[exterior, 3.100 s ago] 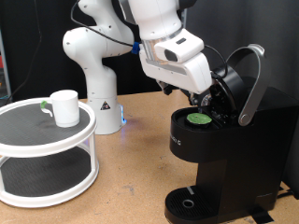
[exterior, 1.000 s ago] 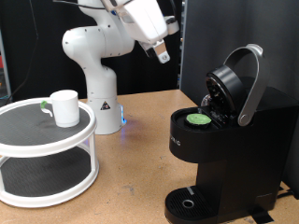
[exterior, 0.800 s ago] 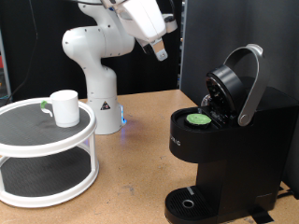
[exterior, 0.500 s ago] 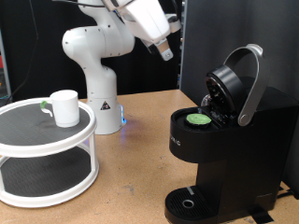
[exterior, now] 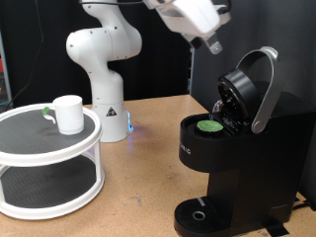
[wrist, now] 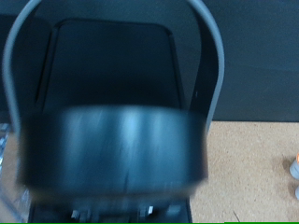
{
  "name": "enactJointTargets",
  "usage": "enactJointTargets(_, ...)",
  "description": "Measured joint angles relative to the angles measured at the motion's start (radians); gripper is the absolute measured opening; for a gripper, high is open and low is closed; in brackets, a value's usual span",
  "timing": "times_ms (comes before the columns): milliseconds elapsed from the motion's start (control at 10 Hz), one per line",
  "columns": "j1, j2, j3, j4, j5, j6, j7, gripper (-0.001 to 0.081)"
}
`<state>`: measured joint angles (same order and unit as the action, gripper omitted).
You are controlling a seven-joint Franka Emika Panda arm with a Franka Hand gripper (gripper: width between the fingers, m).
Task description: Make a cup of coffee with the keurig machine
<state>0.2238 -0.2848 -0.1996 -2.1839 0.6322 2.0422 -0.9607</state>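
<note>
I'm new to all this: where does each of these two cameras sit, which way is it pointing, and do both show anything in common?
Exterior view: off the arm, beside the table, facing the keurig machine, its lid up, a green-topped pod in the chamber, the cup on a white tiered stand; the white arm and the gripper show at the top.
Wrist view: on the hand, looking at the machine's raised lid and grey handle; no fingers show.
Shared: the machine with its lid handle.
</note>
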Motion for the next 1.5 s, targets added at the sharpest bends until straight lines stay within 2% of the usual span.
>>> enactJointTargets(400, 0.033, 0.037, 0.087, 0.047, 0.000, 0.055, 0.078, 0.0801)
enactJointTargets(900, 0.048, 0.054, 0.168, 0.088, -0.002, 0.087, 0.159, 0.0801)
enactJointTargets(1000, 0.048, 0.054, 0.181, 0.093, -0.002, 0.088, 0.176, 0.0687)
enactJointTargets(1100, 0.048, 0.057, 0.193, 0.098, -0.005, 0.089, 0.194, 0.0687)
enactJointTargets(1200, 0.048, 0.063, 0.205, 0.105, -0.013, 0.089, 0.215, 0.0504)
enactJointTargets(1300, 0.048, 0.076, 0.215, 0.113, -0.024, 0.089, 0.238, 0.0369)
enactJointTargets(1400, 0.048, 0.092, 0.223, 0.122, -0.038, 0.089, 0.261, 0.0369)
enactJointTargets(1500, 0.048, 0.113, 0.227, 0.135, -0.049, 0.088, 0.283, 0.0168)
